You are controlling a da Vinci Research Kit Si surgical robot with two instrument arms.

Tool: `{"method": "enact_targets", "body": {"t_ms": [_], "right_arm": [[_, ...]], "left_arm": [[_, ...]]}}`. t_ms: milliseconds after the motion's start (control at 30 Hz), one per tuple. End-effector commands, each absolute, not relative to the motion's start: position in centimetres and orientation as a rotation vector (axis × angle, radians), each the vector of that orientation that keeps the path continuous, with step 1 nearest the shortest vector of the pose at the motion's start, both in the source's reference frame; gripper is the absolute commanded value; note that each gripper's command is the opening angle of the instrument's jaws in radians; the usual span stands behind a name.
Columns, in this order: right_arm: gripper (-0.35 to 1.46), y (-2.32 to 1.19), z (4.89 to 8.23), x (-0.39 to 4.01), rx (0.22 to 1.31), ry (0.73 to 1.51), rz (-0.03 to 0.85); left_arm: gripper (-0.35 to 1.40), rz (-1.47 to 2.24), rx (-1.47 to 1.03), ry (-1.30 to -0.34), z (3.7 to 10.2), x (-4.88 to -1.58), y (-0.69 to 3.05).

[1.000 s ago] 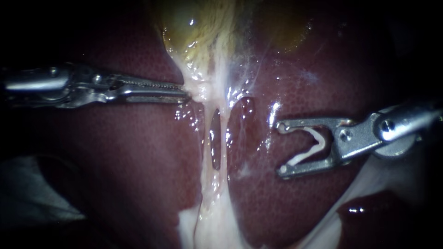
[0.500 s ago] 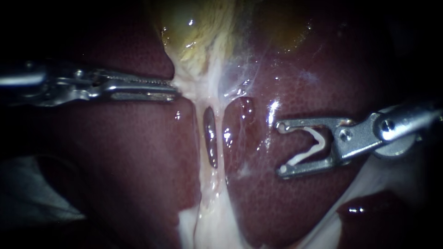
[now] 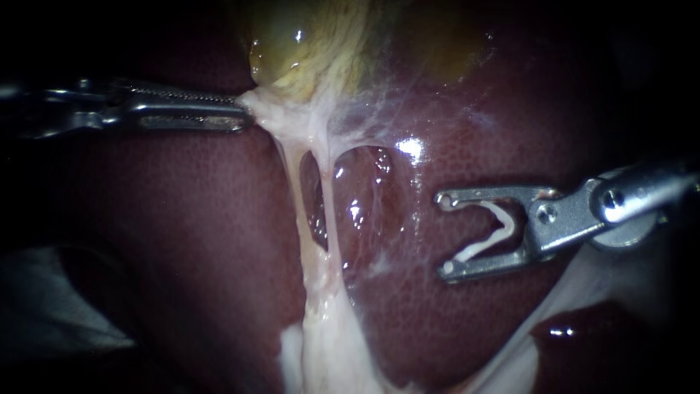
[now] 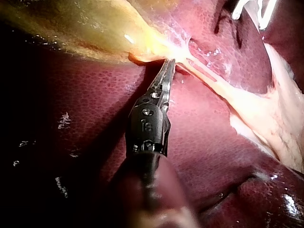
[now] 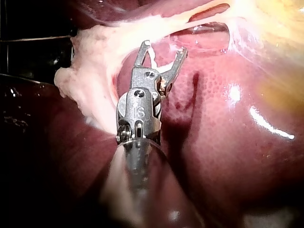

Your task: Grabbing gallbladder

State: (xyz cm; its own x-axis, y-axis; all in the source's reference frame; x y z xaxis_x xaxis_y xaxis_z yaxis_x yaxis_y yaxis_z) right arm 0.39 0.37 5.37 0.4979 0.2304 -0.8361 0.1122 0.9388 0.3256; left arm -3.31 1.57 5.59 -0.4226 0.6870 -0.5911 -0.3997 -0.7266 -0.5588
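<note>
The yellow-green gallbladder lies at the top of the endoscope view on the dark red liver. My left instrument comes in from the left, its jaws shut on the pale tissue at the gallbladder's lower end and holding it taut. The left wrist view shows the same grip, with the left instrument pinching the tissue just below the gallbladder. Two pale tubes run down from there, with a gap between them. My right instrument hovers to the right of them, open, with a white clip inside its jaws.
White fatty tissue spreads where the tubes end at the bottom. More pale tissue lies under the right shaft. A grey cloth shows dimly at the lower left. In the right wrist view, the right instrument points at the pale tissue.
My left instrument has drawn back to the left and slightly up, pulling the gallbladder's lower end with it. The tubes have stretched and the gap between them has widened. The right instrument has stayed still.
</note>
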Motion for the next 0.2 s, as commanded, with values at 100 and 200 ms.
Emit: {"method": "enact_targets", "body": {"t_ms": [100,200], "right_arm": [[0.46,0.37,5.37,0.39,0.361,1.054,0.073],[0.46,0.37,5.37,0.39,0.361,1.054,0.073]], "left_arm": [[-0.35,2.163,-1.112,-0.442,5.6,-3.31,1.57],[-0.35,2.163,-1.112,-0.44,5.6,-3.32,1.56]]}}
